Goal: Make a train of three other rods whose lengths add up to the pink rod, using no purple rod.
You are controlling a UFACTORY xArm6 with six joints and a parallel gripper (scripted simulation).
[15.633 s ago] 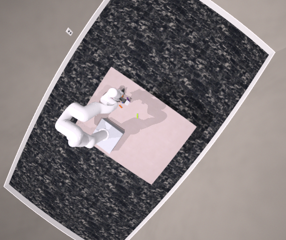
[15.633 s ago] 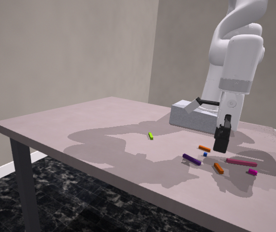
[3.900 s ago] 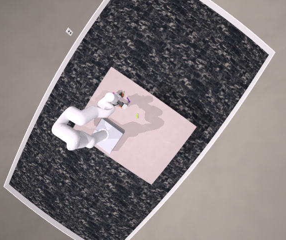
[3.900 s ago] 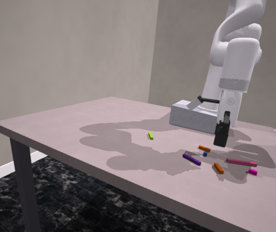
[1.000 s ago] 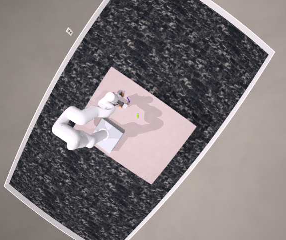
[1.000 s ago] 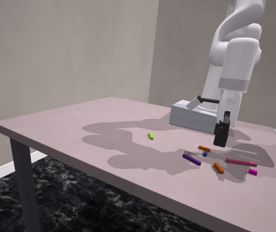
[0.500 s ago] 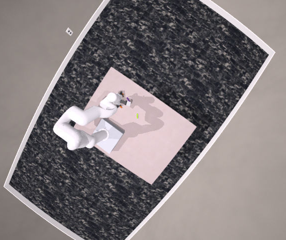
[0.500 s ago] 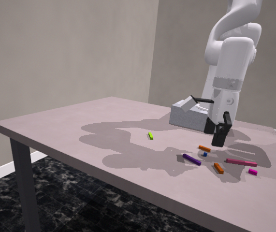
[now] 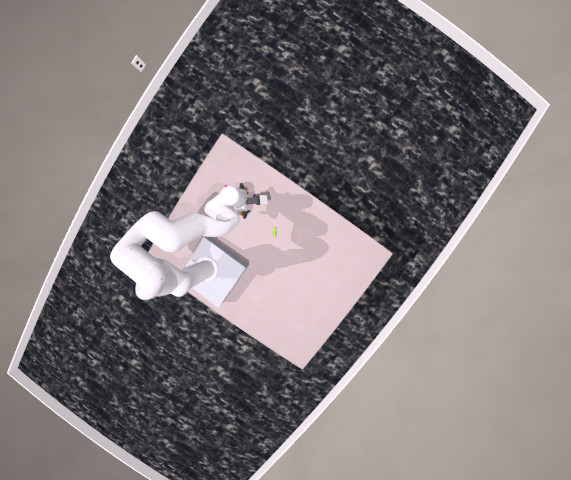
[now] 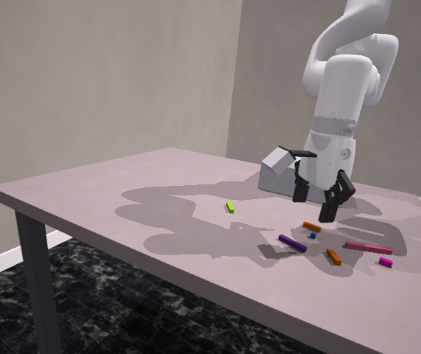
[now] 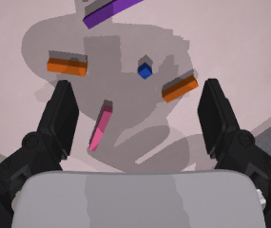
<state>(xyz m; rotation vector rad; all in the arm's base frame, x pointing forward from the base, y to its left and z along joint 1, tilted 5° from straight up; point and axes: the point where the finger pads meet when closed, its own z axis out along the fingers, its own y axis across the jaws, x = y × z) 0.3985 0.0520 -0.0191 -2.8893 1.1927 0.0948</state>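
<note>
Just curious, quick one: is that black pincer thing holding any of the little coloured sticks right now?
Pincer: open wide, holding nothing, above the rods on the table.
</note>
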